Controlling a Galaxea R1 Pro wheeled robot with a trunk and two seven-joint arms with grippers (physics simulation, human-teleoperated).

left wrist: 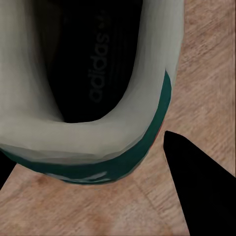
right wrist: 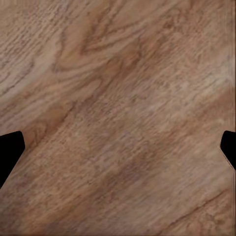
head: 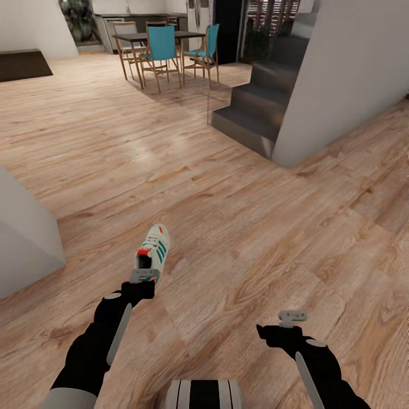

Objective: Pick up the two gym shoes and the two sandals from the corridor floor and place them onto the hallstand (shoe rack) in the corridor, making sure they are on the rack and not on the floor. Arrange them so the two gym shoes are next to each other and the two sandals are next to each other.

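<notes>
— Where is the gym shoe (head: 154,251)?
— Held above the corridor floor (head: 255,238), heel right under the left tool (head: 144,276), whose fingers are closed on it.
— The right tool (head: 292,318)?
— Spread wide, holding nothing, above bare floor.

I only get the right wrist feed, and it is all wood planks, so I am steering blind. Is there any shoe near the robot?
Observer: Yes. In the head view, one cream-white lace-up sneaker with green stripes is held by the left gripper above the light brown wood-plank floor.
Operator: Is it gripped?
Observer: Yes. The left wrist view looks into the sneaker's dark heel opening, with one black finger beside the heel's outer wall.
Operator: Where is my right gripper relative to it?
Observer: The right gripper hangs over bare planks, well apart from the sneaker, on the robot's right.
</notes>
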